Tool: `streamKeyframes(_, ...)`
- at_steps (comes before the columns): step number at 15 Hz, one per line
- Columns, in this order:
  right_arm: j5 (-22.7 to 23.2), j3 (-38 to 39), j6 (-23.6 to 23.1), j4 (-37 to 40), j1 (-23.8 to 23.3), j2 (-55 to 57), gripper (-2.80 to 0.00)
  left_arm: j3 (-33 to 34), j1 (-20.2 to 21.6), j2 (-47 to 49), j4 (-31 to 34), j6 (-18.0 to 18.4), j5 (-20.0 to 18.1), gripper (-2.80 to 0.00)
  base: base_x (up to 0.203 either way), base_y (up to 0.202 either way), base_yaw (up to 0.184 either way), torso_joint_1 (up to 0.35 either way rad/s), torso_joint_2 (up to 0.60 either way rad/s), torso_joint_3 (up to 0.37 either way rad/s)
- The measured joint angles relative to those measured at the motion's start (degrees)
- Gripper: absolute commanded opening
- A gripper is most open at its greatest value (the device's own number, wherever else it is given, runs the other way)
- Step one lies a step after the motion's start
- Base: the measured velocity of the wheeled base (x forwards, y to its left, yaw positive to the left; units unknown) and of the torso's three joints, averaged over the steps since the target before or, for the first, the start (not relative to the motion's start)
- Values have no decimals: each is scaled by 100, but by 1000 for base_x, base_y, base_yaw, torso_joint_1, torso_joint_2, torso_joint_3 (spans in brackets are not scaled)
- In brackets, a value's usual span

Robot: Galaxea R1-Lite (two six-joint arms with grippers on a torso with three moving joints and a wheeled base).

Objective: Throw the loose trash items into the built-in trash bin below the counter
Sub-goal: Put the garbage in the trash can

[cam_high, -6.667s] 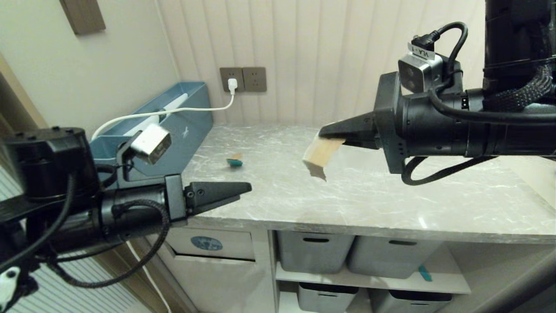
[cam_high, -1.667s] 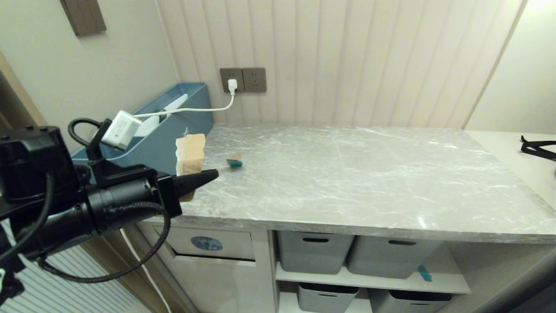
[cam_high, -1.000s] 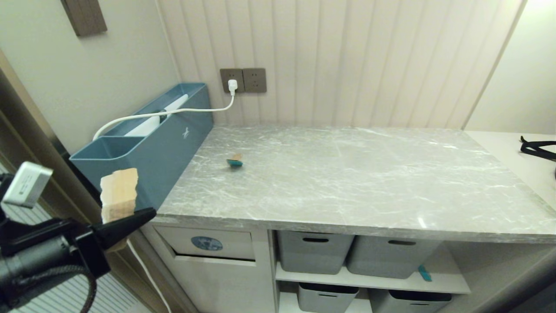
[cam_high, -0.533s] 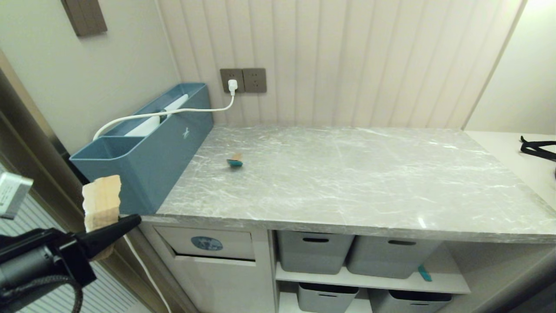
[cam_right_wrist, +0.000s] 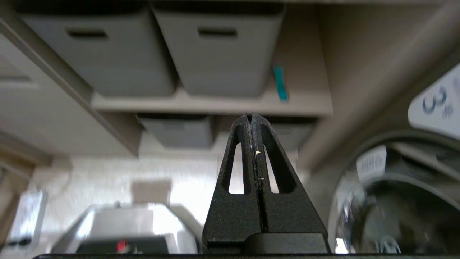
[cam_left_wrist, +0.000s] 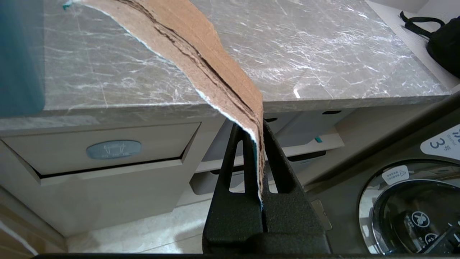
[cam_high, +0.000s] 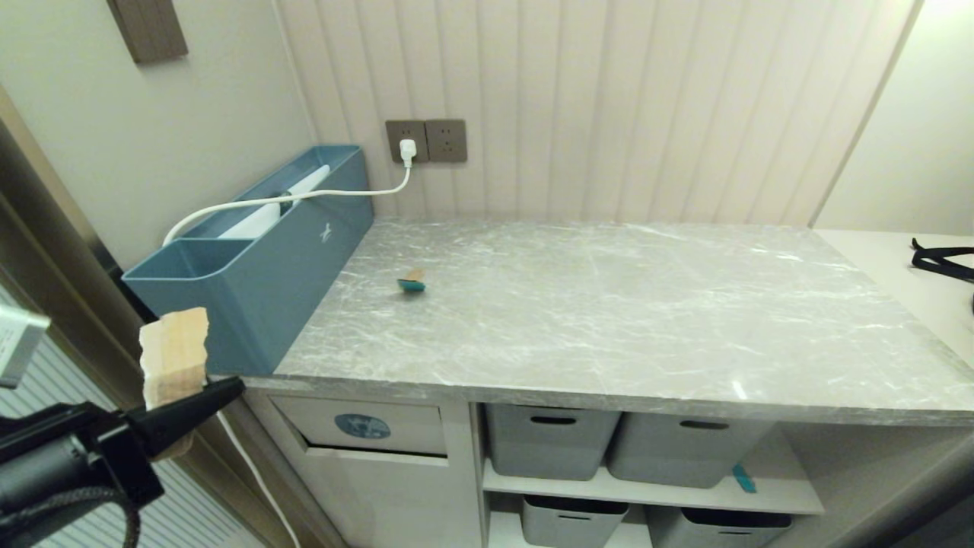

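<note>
Behind, pale vertically grooved wall panels [cam_high: 609, 106] with a brown double power socket [cam_high: 426, 140] and a white plug in it. At left, plain cream wall [cam_high: 175, 114]. Below, open shelves holding grey plastic tubs [cam_high: 552, 440]. Pale tiled floor [cam_left_wrist: 143, 233].

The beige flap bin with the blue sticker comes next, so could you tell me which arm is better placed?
Left: its tool grips the torn cardboard piece beside the bin; the right tool is empty.
</note>
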Motion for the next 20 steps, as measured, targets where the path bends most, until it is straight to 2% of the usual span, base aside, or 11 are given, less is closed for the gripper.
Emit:
streamKeyframes(6, -17, 12, 37, -17, 141, -738, -280, 104, 2, -42, 2, 24, 9, -280, 0, 0, 0, 0, 0, 0)
streamKeyframes(8, -17, 11, 41, -18, 145, -783, -280, 214, 96, -107, 8, 38, 195, -280, 0, 0, 0, 0, 0, 0)
streamKeyframes(11, -20, 11, 30, -20, 145, -800, -280, 520, 382, -339, 34, 65, 365, -280, 0, 0, 0, 0, 0, 0)
streamKeyframes(15, -17, 16, 19, -20, 145, -800, -280, 1014, 963, -727, 159, 301, 530, -280, 0, 0, 0, -26, 59, 34)
streamKeyframes(17, -14, 16, 9, -20, 145, -800, -280, 1104, 1007, -769, 206, 306, 406, -280, 0, 0, 0, -178, 396, 209)
streamKeyframes(20, -11, 11, 20, -17, 145, -803, -280, 1151, 994, -676, 521, 304, -303, -280, 0, 0, 0, -243, 528, 287)
